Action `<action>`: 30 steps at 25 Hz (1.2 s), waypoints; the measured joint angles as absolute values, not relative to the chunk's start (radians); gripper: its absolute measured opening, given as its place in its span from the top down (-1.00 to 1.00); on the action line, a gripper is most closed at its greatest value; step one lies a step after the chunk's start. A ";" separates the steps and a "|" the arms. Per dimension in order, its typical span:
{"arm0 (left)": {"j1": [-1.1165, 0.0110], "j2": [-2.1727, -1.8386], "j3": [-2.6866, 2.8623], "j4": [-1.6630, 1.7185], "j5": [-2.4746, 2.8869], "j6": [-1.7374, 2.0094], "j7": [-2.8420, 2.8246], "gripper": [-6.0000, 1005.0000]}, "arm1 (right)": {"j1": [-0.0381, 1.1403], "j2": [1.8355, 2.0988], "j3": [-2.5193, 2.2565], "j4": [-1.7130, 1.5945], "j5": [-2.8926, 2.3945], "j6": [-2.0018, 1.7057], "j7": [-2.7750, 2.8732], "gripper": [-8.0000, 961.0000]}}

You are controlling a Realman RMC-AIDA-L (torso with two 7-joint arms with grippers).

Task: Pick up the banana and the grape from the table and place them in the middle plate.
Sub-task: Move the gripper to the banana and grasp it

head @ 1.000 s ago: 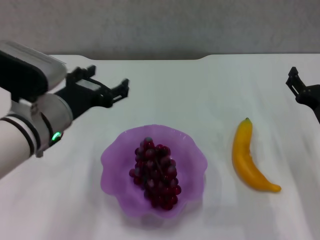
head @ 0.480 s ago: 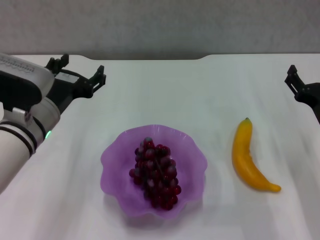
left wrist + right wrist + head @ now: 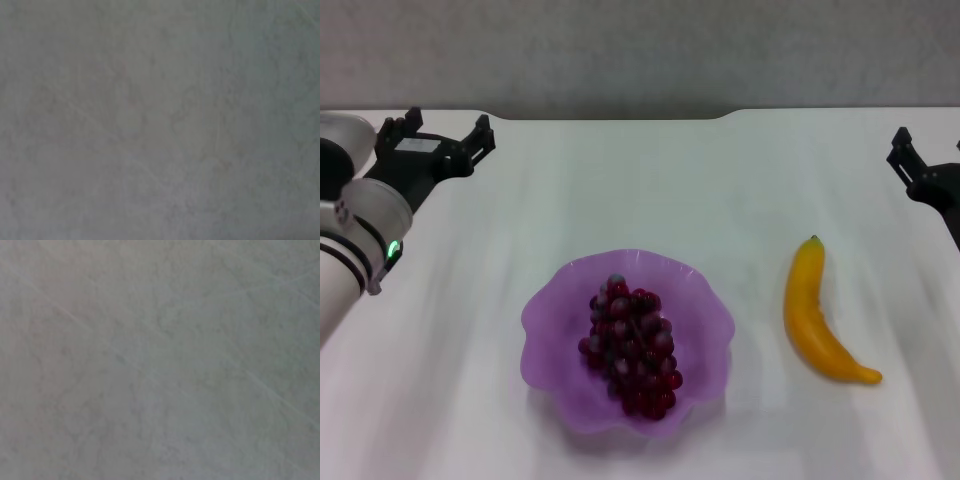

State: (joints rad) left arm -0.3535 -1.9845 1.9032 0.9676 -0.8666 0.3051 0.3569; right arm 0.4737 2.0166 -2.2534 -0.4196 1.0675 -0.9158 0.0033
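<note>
The grape bunch (image 3: 632,348) lies inside the light purple middle plate (image 3: 551,312) at the centre front of the white table (image 3: 650,190). The yellow banana (image 3: 812,315) lies on the table to the plate's right, its green tip pointing away from me. My left gripper (image 3: 438,132) is open and empty at the far left, well back from the plate. My right gripper (image 3: 910,160) is at the far right edge, behind the banana and apart from it. Both wrist views show only the grey wall.
A grey wall (image 3: 640,50) runs behind the table's far edge. Bare tabletop lies between the plate and the banana and all around them.
My left arm has drawn back to the left and away from the plate, empty. The right gripper has barely moved. Grapes, plate and banana have not moved.
</note>
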 joint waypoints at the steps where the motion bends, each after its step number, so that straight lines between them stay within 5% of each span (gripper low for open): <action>1: -0.362 -1.971 1.913 0.959 -0.866 0.305 0.326 -0.75 | 0.474 2.016 -2.254 -0.420 1.065 -0.916 0.010 -0.84; 10: -0.426 -1.902 1.924 0.858 -0.627 0.293 -0.056 -0.75 | 0.475 2.016 -2.256 -0.424 1.064 -0.909 0.014 -0.84; 30: -0.432 -1.951 1.814 0.831 -0.475 0.170 -0.062 -0.75 | 0.490 2.005 -2.149 -0.585 1.065 -0.549 -0.077 -0.84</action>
